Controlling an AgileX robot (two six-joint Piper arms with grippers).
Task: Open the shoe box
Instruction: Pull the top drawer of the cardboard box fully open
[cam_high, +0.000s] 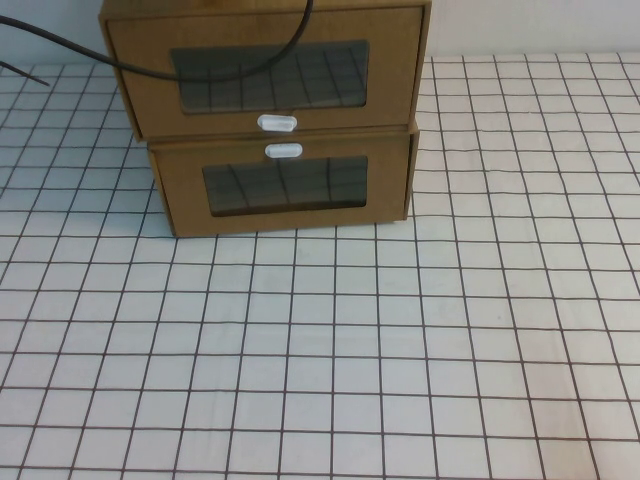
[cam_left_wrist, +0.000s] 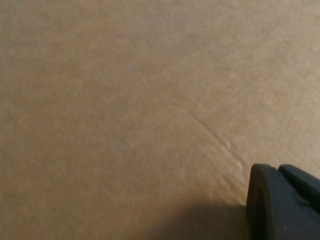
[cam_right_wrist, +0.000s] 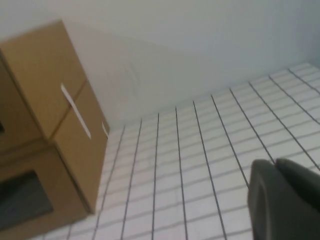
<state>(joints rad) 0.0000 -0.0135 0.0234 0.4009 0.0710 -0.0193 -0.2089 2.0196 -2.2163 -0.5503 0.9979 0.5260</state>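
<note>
The gridded desk (cam_high: 420, 350) carries two stacked boxes at its far left, upper shoe box (cam_high: 140, 60) on lower shoe box (cam_high: 180, 195), a black cable (cam_high: 70, 44) crossing the upper window. Only wrist views show the grippers: the left gripper (cam_left_wrist: 282, 202) close against plain cardboard (spread or not, I cannot tell), the right gripper (cam_right_wrist: 282, 197), pressed together, well apart off the boxes' right side.

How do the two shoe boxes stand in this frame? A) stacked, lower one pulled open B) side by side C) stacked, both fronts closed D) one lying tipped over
C: the upper shoe box sits on the lower shoe box, both fronts closed. The left gripper is close against cardboard; the right gripper, shut, hangs off the boxes' right side above the table.
</note>
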